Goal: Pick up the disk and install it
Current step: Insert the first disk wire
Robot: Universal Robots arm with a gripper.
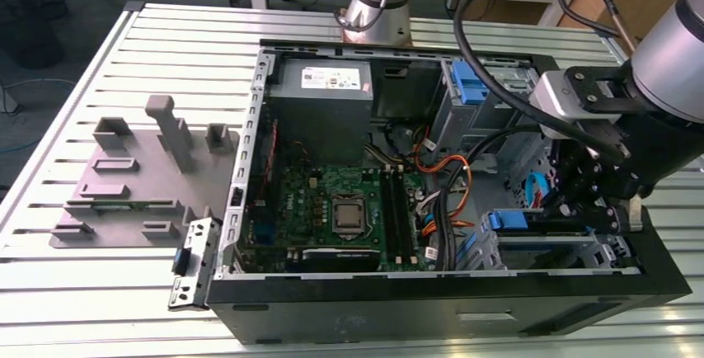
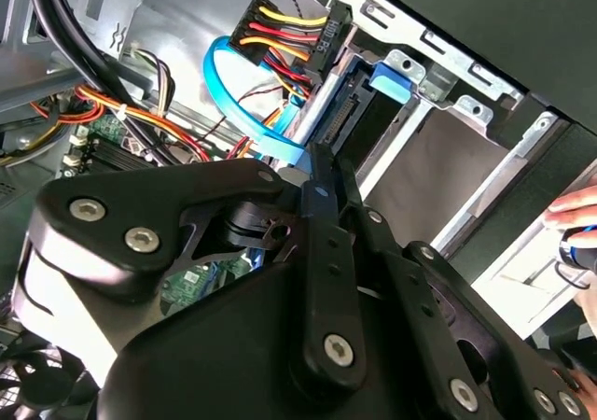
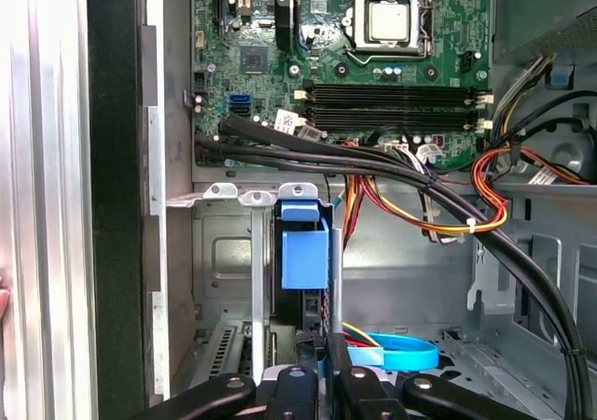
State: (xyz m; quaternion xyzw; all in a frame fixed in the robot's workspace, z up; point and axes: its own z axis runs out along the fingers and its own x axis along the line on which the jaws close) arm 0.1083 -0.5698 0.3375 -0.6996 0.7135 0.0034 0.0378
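The arm (image 1: 682,53) reaches down from the exterior view's right into the computer case (image 1: 440,308), wrist bent. The gripper (image 1: 589,201) hangs just inside the case's near right corner, its black fingers (image 2: 322,215) drawn close together.

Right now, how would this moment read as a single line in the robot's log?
end effector: inside open computer case, at drive bay | disk: edge-on in bay slot | blue data cable: beside end effector

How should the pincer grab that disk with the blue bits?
By its narrow outer end, squeezing the two flat faces. The disk stands on edge in the metal bay, so just that end sticks out. Come from the open side of the case, along the slot.
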